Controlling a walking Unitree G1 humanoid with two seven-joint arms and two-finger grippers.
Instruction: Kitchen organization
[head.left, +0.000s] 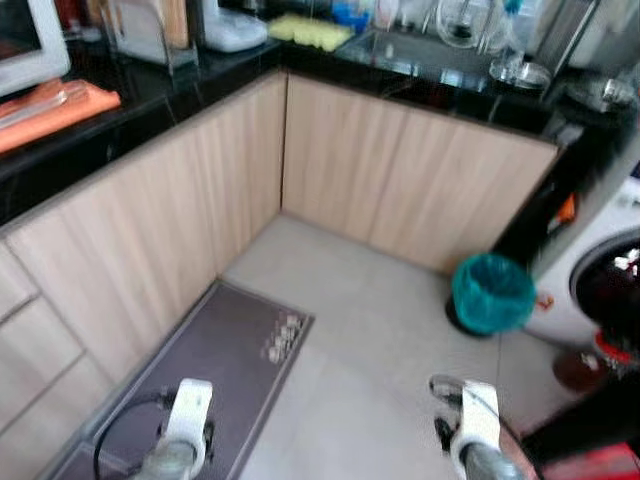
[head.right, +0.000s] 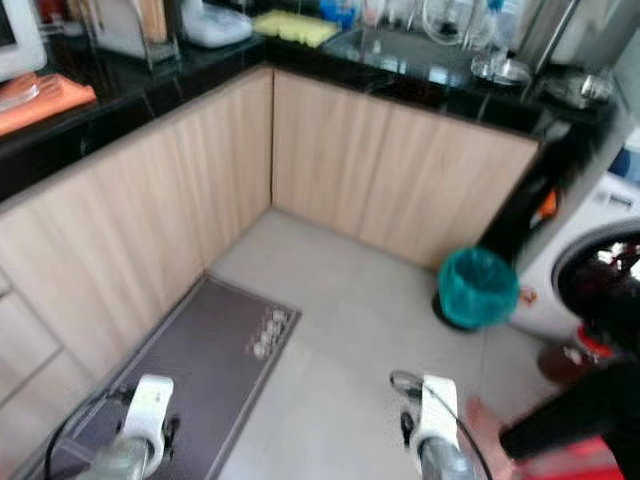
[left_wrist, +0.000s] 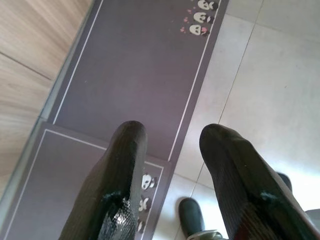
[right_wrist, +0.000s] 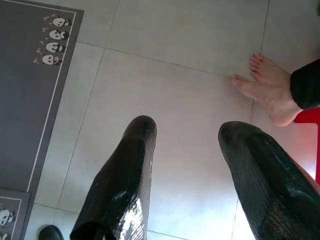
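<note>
Both arms hang low over the kitchen floor (head.left: 380, 330), neither holding anything. The left pincer (left_wrist: 170, 145) has its two black fingers (left_wrist: 125, 165) spread apart and hovers above a dark grey mat (head.left: 215, 365) with a thin pale border and a row of small panda faces (left_wrist: 200, 17) at its end. The right pincer (right_wrist: 187, 145) is likewise released, its fingers wide apart over pale tiles — just beyond it a person's bare foot (right_wrist: 267, 90) rests on the floor, with a dark trouser hem above it and something red beside it.

Ahead, light wood cabinets (head.left: 400, 170) meet in a corner under a black countertop (head.left: 200, 85). On the countertop the things to be put in order stand blurred: an orange cloth (head.left: 55, 110) at the left, a rack (head.left: 150, 30) further along, a yellow cloth (head.left: 310, 30) near the corner, and a sink (head.left: 420, 50) with glassware behind it. At the right stands a small bin lined with a teal bag (head.left: 492, 293), just beside a white washing machine (head.left: 600, 270) — its round door looks dark.
</note>
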